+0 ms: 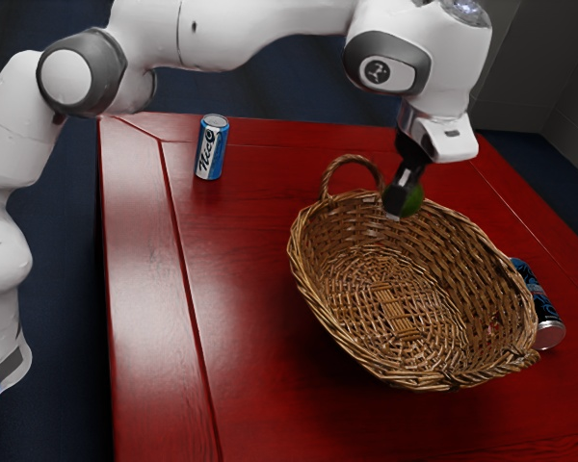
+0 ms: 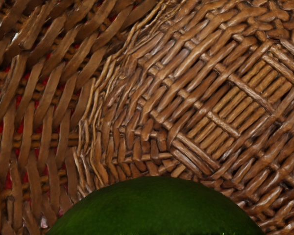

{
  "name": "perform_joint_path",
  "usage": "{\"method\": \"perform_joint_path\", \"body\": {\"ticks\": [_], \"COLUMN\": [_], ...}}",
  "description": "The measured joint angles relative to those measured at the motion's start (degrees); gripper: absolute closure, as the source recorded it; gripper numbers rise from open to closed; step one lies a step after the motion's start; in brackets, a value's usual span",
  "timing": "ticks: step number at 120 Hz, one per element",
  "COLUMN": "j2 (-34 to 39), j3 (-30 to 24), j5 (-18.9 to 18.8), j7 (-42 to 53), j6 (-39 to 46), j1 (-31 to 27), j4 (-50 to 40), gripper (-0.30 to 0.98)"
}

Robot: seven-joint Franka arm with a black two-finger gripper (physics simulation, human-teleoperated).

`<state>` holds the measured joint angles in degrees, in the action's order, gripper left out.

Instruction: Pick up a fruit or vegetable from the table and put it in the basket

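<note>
My gripper [image 1: 402,200] points down over the far part of the wicker basket [image 1: 306,274], close to its rim and looped handle in the exterior view. It is shut on a round green fruit or vegetable [image 1: 413,200], partly hidden behind the near finger. In the wrist view the green fruit or vegetable [image 2: 157,208] is large at the lower edge, with the woven floor and wall of the basket [image 2: 220,117] beneath it. The basket stands upright on the red table, its opening facing up.
A blue and white can [image 1: 211,147] stands on the red table [image 1: 241,337] toward the exterior view's left. Another dark blue can [image 1: 549,329] lies against the basket's outer side at the exterior view's right.
</note>
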<state>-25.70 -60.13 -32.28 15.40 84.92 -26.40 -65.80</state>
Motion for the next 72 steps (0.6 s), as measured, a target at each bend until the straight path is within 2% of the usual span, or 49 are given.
{"method": "perform_joint_path", "body": {"ticks": [9, 23, 37, 57, 61, 63, 67, 72], "j2": [-3.2, -6.4, -7.1, -5.7, -2.8, -0.2, 5.2, 11.6], "j3": [-3.5, -4.6, -4.3, -3.5, -0.2, 4.6, 18.2, 39.4], "j5": [-2.4, -4.2, -4.7, -4.8, -4.4, -3.2, 0.3, 5.8], "j7": [-1.9, -4.6, -6.8, -9.2, -9.4, -9.4, -9.1, -8.3], "j6": [-0.2, 0.8, 1.7, 2.6, 2.6, 2.6, 2.6, 2.6], "j1": [0.0, 0.2, 0.3, 0.7, 1.7, 3.3, 9.2, 20.0], "j4": [-0.3, -0.5, -0.6, -0.5, -0.6, -0.7, -1.3, -4.3], "gripper": [0.34, 0.34, 0.14, 0.04, 0.03, 0.03, 0.02, 0.02]}}
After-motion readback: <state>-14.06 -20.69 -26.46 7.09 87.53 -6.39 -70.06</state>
